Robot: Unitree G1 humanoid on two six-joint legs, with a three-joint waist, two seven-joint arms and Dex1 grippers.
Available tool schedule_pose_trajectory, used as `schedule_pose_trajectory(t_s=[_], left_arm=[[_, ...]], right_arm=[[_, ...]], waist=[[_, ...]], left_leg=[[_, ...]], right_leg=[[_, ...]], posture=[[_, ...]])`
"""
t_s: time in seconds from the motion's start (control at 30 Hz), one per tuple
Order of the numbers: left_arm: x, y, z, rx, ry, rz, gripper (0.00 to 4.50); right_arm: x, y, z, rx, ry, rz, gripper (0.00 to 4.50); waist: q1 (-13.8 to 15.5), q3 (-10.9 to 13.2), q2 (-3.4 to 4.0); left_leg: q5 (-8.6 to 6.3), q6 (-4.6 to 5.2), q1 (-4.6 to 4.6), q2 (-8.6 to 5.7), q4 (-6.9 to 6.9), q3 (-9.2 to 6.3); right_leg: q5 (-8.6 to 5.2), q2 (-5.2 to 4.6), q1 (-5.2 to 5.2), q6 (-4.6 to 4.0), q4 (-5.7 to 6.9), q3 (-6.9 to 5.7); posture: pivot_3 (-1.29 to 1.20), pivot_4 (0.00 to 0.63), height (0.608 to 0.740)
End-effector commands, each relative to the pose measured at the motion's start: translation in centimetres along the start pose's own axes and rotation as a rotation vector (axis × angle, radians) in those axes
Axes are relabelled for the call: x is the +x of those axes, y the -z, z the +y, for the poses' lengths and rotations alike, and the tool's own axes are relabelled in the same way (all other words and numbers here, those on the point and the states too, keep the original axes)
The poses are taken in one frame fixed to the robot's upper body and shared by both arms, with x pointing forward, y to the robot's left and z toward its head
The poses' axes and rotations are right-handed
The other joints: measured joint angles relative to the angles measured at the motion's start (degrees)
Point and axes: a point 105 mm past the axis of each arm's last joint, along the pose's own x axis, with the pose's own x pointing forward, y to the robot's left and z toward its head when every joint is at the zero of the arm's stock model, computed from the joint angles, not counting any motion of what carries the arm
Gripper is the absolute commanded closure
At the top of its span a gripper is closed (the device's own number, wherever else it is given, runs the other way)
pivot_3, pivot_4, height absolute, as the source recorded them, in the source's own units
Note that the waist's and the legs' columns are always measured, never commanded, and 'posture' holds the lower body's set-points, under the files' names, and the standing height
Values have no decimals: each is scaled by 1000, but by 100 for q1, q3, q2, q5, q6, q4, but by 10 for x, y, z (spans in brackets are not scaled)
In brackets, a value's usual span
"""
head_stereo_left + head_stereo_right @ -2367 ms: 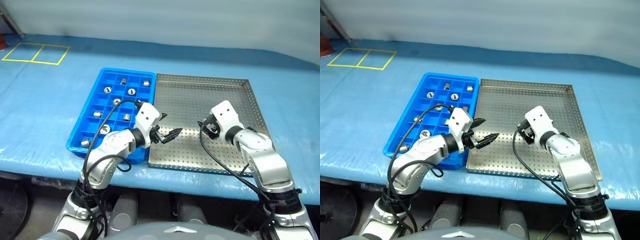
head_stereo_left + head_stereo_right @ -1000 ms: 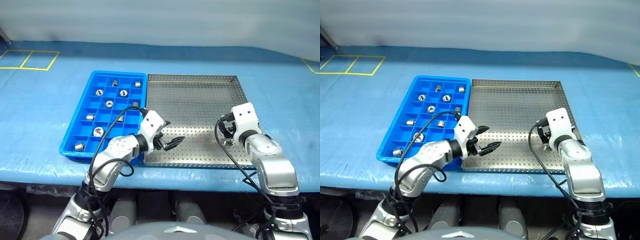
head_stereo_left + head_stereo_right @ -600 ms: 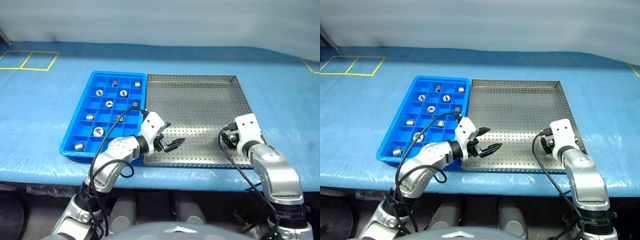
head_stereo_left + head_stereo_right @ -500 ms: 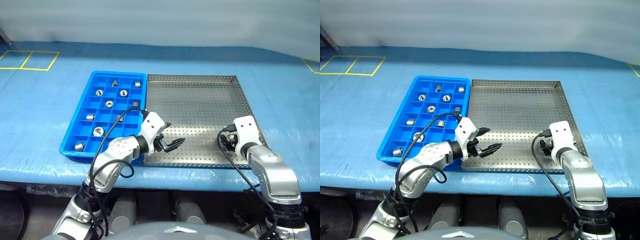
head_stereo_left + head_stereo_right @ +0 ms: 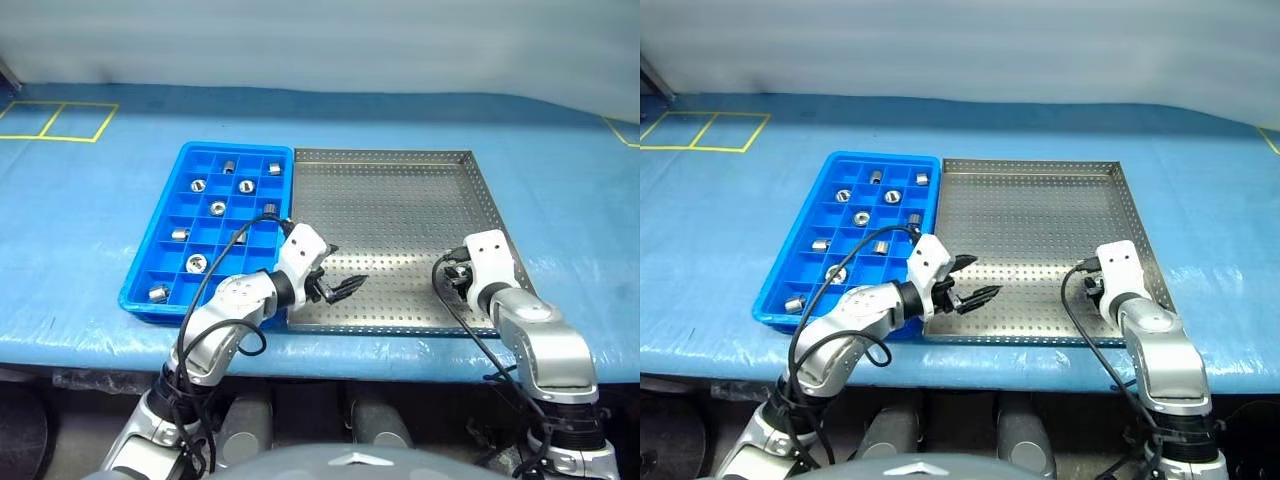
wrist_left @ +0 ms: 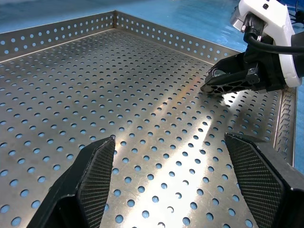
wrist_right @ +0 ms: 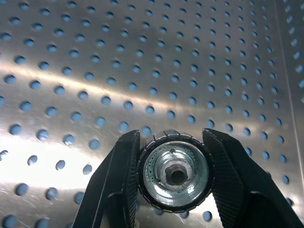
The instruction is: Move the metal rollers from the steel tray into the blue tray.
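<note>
The right gripper [image 7: 173, 156] has just closed: a second ago its fingers stood apart, and now they clamp a roller [image 7: 175, 170] between them, low in the lower right of the steel tray [image 5: 400, 200]. The pick looks done, so lifting and carrying toward the blue tray [image 5: 165, 225], at centre left with several rollers already in its compartments, likely comes next. The left gripper [image 5: 338, 290] hangs wide open and empty over the steel tray's lower left.

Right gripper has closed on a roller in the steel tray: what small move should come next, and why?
Probably lift it straight up. The right gripper is shut on a metal roller low over the steel tray, so it must clear the rim before crossing to the blue tray.
</note>
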Motion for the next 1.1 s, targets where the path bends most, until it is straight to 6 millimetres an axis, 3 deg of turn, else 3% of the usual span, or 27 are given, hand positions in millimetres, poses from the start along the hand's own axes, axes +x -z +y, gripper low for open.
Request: schedule_pose_trajectory(t_s=[0.03,0.1,0.2,0.3,0.47,0.7,1.1], left_arm=[[-16,-14,3,35,-51,-34,492],[-34,-13,8,51,-113,-14,492],[-49,-14,15,67,-185,10,492],[-78,-14,36,85,-367,48,492],[-102,-7,53,67,-553,109,492],[-110,7,50,38,-587,169,492],[-99,18,46,12,-541,201,492]], right_arm=[[-8,-48,32,-54,-154,-202,2797],[-10,-66,66,-83,-309,-265,2797],[-10,-79,94,-101,-430,-305,2797],[-7,-97,134,-131,-574,-357,2797],[2,-119,172,-160,-679,-412,2797],[4,-126,198,-199,-757,-432,2797],[-4,-100,210,-196,-825,-363,2797]], waist=[[-4,0,0],[-18,0,-1],[42,1,-2],[101,3,-5],[246,3,-6],[545,4,-6],[650,3,-6]], left_leg=[[0,0,1,1,-1,0],[0,0,3,3,-2,-1],[0,0,4,8,-3,-6],[1,0,4,8,0,-9],[2,0,9,7,0,-9],[2,-1,4,7,-10,-11],[1,-4,6,8,-15,-9]], right_leg=[[-1,1,-1,-1,2,0],[-2,4,-1,-2,4,0],[-8,9,-6,-13,19,-4],[-9,9,-7,-14,25,-7],[-9,9,-7,-15,33,-8],[-13,9,-13,-21,31,-11],[-16,8,-17,-27,32,-13]], posture=[[147,150,740],[164,150,740],[203,150,740],[254,150,740],[329,150,740],[372,150,740],[345,150,740]])
